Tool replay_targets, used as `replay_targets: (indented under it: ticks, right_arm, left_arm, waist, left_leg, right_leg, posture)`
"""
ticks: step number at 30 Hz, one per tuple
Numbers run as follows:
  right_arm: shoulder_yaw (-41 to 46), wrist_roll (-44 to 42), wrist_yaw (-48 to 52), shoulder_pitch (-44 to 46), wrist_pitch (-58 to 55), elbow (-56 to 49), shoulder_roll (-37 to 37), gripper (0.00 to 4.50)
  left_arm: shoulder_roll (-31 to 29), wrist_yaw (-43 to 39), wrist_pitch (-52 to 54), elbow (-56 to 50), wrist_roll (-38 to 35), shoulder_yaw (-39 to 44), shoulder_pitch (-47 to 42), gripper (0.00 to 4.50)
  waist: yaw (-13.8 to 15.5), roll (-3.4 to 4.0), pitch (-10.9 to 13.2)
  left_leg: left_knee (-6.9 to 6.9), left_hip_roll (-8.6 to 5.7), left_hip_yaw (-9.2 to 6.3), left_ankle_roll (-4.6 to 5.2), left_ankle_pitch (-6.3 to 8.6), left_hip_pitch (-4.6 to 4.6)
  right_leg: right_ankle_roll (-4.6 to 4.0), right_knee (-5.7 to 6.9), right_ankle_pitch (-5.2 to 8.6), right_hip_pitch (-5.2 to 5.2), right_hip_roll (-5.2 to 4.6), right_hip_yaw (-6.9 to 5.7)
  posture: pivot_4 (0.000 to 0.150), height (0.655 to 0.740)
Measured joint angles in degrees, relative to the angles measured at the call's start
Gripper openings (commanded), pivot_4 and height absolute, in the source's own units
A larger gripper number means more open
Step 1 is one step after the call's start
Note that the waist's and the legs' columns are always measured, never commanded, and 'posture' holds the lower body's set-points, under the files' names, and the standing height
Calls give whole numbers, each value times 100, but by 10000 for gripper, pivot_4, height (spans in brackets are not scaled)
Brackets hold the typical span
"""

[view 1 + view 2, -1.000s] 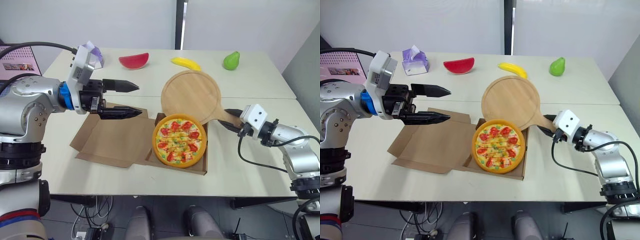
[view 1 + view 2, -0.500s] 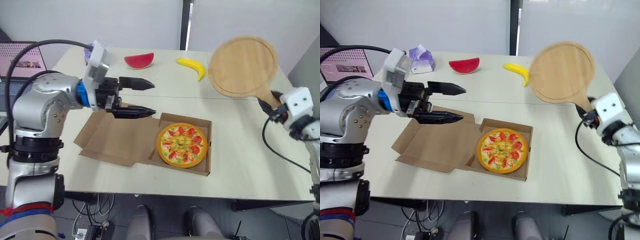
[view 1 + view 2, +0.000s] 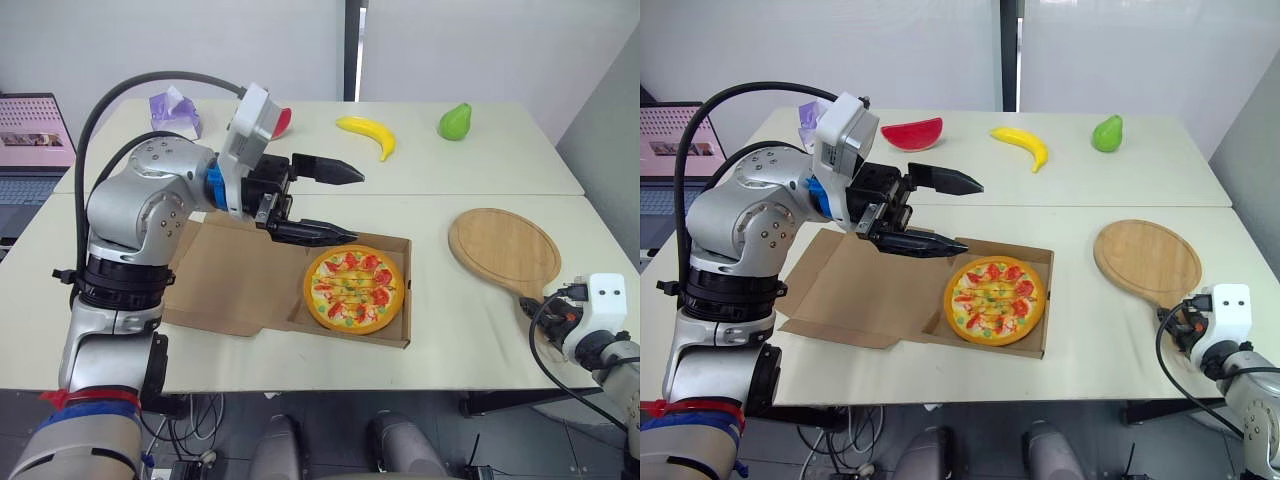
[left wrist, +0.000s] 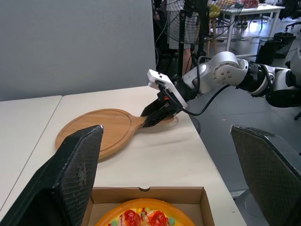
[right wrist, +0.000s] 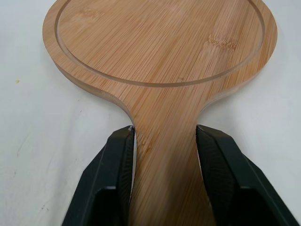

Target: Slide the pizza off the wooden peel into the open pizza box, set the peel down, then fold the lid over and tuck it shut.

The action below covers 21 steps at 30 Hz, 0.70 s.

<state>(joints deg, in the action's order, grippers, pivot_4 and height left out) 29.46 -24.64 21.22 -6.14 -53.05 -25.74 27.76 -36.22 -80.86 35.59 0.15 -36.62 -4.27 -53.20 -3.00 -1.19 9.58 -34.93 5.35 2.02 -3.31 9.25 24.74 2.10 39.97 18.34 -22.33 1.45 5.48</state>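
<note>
Right wrist view: right hand (image 5: 164,132) clamps the handle of the peel (image 5: 160,47), laid flat on counter (image 5: 28,141) for release; left hand (image 3: 355,206) wide, lid (image 3: 235,285) below it.

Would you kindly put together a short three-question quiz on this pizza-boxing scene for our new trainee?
1. True or false: the pizza lies inside the pizza box.
2. What lies between the fingers of the right gripper? A) a banana B) the handle of the wooden peel C) a pear
3. Fill in: the box's lid lies ___, not yet folded over.
Key: 1 true; 2 B; 3 open.
</note>
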Motion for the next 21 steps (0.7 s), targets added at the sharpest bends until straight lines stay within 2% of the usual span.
replay_targets:
  ticks: [4,5,8,12,15,21]
  right_arm:
    - [-27,71,-15,4,162,-20,124,43764]
    - [-22,118,-26,29,247,-42,221,44613]
    - [-35,309,-13,284,529,-103,640,44613]
    - [-529,426,238,1317,887,-68,1249,44613]
    - [-1243,56,640,2594,866,-41,1190,44613]
    - [-2519,-487,1359,4153,833,195,635,44613]
  left_arm:
    - [-64,50,14,3,25,8,57,45000]
    - [-101,141,41,-6,23,52,121,45000]
    - [-254,624,287,-22,8,397,460,45000]
    - [-247,2058,1019,-63,-189,1378,1034,45000]
    - [-240,3134,1633,-309,-512,2422,1638,45000]
    - [-168,4735,2929,-949,-1436,4504,3156,45000]
  waist:
    - [10,0,0]
    - [8,0,0]
    - [-32,0,0]
    - [-87,-4,2]
    - [-152,-7,4]
    - [-111,-44,20]
  left_leg:
    - [0,-2,1,0,0,1]
    - [0,-1,1,0,0,0]
    - [0,3,-2,0,0,-1]
    - [2,9,-6,1,0,-5]
    - [6,14,-8,0,0,-6]
    - [7,18,-12,-4,3,6]
  right_leg:
    - [1,0,0,0,-2,1]
    - [1,-1,0,0,-2,0]
    - [1,-1,1,0,2,1]
    - [1,1,1,0,8,3]
    - [-2,2,2,0,15,3]
    - [-31,-3,-7,-1,1,-12]
  posture:
    - [1500,7400]
    - [1500,7400]
    - [1500,7400]
    - [1500,7400]
    - [1500,7400]
    - [1500,7400]
